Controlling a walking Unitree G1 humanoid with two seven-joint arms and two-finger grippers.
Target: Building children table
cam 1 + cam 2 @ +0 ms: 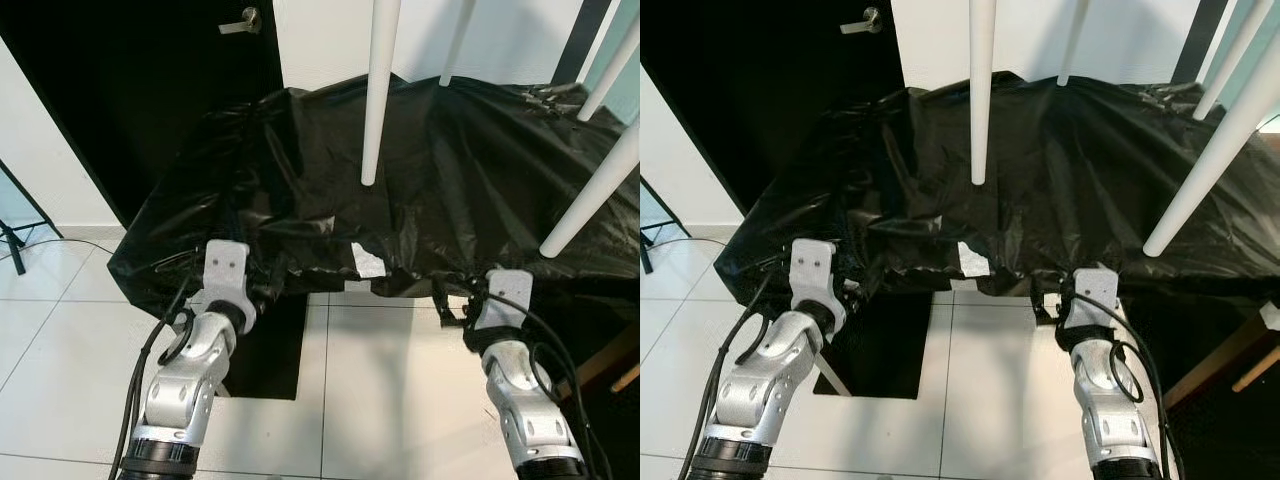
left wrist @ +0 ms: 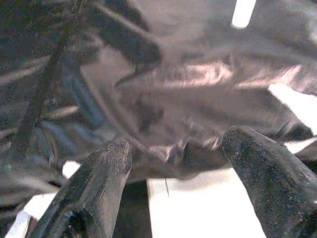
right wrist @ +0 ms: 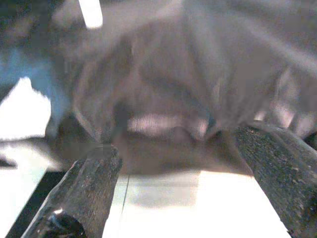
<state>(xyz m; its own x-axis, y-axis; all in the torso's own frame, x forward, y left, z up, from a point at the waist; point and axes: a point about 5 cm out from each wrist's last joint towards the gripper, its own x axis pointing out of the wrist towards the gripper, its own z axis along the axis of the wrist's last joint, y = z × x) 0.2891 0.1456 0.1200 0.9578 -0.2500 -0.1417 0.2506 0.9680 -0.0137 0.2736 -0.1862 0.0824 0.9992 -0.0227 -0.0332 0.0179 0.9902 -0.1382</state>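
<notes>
At far left a dark door (image 1: 120, 100) with a metal handle (image 1: 240, 20) stands behind white floor tiles (image 1: 400, 380). The left tool (image 2: 171, 163) is raised to the near edge of a worktop draped in black plastic sheet (image 1: 330, 170); in its wrist view the 2 black fingers (image 2: 94, 188) are spread apart with nothing between them, the hanging sheet edge just past their tips.

The table is upright on the covered worktop: its top is out of view above, and 4 white legs point downward, their long axes near vertical or leaning. One leg (image 1: 378, 90) stands almost upright at the middle, a second (image 1: 457, 40) rises behind it, and 2 more, leg 3 (image 1: 595, 190) and leg 4 (image 1: 612, 75), lean off to the right. A small white patch (image 1: 368, 262) shows at a tear in the sheet's front edge.

The right tool (image 3: 178, 163) is likewise at the near edge, fingers (image 3: 277, 168) parted and empty, the sheet just ahead of them. A wooden bar (image 1: 610, 360) shows low at the right.
</notes>
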